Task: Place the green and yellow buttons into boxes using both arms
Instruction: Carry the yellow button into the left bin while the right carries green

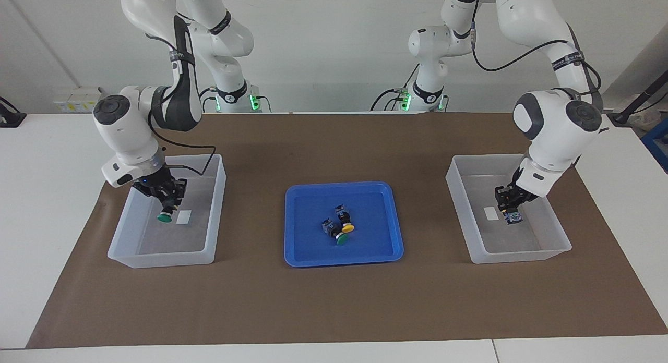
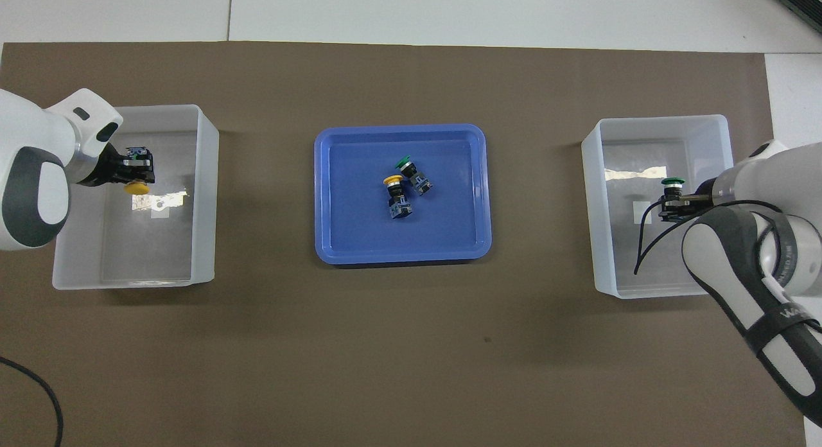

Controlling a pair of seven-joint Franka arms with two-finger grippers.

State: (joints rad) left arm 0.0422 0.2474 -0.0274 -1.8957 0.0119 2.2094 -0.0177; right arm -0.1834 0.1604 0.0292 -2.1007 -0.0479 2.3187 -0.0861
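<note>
My right gripper (image 1: pixel 169 203) (image 2: pixel 672 201) is shut on a green button (image 1: pixel 165 217) (image 2: pixel 673 184), held sideways inside the clear box (image 1: pixel 156 251) at the right arm's end. At the left arm's end, my left gripper (image 1: pixel 510 208) (image 2: pixel 133 175) is shut on a yellow button (image 1: pixel 514 217) (image 2: pixel 136 189) and hangs inside the other clear box (image 1: pixel 522 251). Whether either held button touches a box floor I cannot tell. One yellow button (image 1: pixel 347 228) (image 2: pixel 392 180) and one green button (image 1: pixel 342 239) (image 2: pixel 402 160) lie side by side in the blue tray (image 1: pixel 302 238) (image 2: pixel 347 209).
The blue tray sits mid-table on a brown mat (image 1: pixel 334 305), between the two boxes. Each box has a small white label on its floor (image 1: pixel 183 217) (image 1: pixel 489 213). Cables hang from both wrists.
</note>
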